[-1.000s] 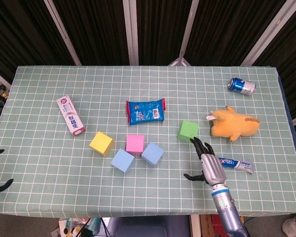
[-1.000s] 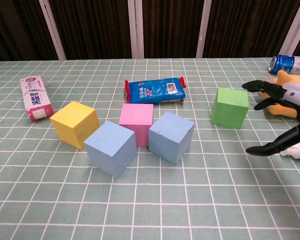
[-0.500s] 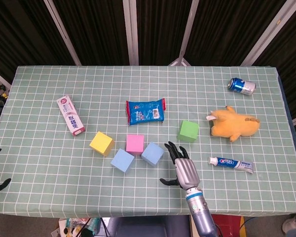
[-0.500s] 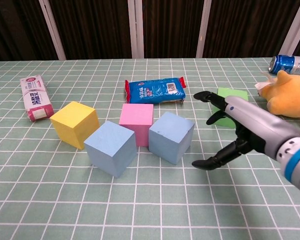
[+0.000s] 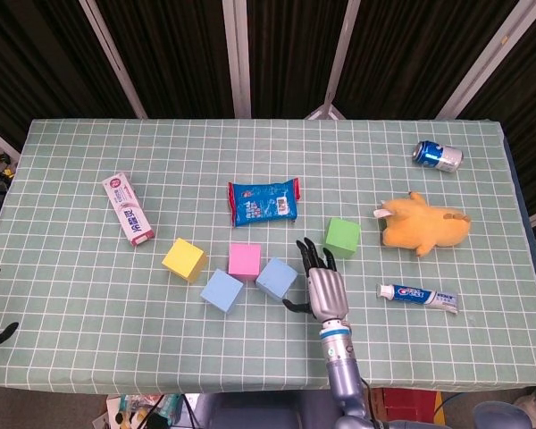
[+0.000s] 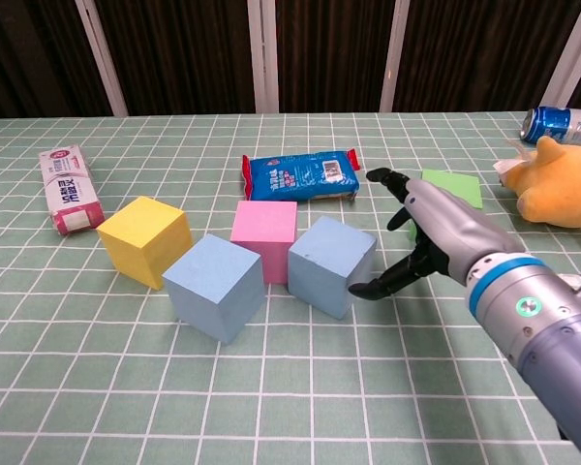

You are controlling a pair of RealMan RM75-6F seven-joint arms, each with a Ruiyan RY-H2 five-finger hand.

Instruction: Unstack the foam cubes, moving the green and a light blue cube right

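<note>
Green cube, two light blue cubes, green-and-white checked tablecloth.

Five foam cubes: two light blue cubes; one yellow cube; one pink cube; one green cube.

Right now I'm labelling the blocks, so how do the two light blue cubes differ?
The left light blue cube sits nearer the camera, in front of the pink cube; the right light blue cube sits beside the pink one. The right robot hand has its thumb tip at the right cube's side, while no hand is near the left cube. Both are the same colour, look alike in size and rest on the table.
</note>
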